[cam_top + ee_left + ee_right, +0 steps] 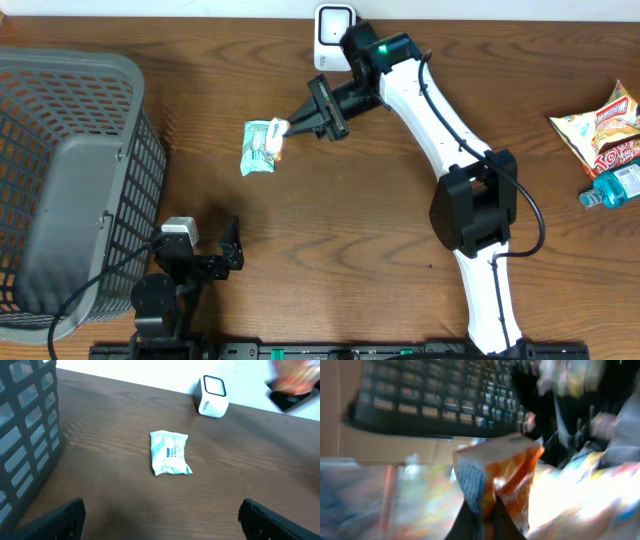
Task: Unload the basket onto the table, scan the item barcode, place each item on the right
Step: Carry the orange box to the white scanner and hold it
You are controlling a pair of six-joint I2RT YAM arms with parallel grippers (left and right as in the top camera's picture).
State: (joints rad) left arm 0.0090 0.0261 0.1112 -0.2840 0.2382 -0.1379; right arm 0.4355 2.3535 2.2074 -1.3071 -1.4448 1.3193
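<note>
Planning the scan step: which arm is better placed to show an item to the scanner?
Right. The right fingers are shut on an orange packet, nearer the scanner; the left fingers are open, empty, beside the basket.

Your left claw (235,247) rests close beside the basket (140,170), jaws spread wide. Your right arm (430,110) stretches over the middle of the table, right claw (287,127) pinched tight on a packet (495,475).

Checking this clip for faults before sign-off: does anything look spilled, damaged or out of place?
Nothing spilled or damaged. The right gripper holds an orange packet off the table; a pale green packet lies flat on it. Only the right wrist view is badly blurred.
</note>
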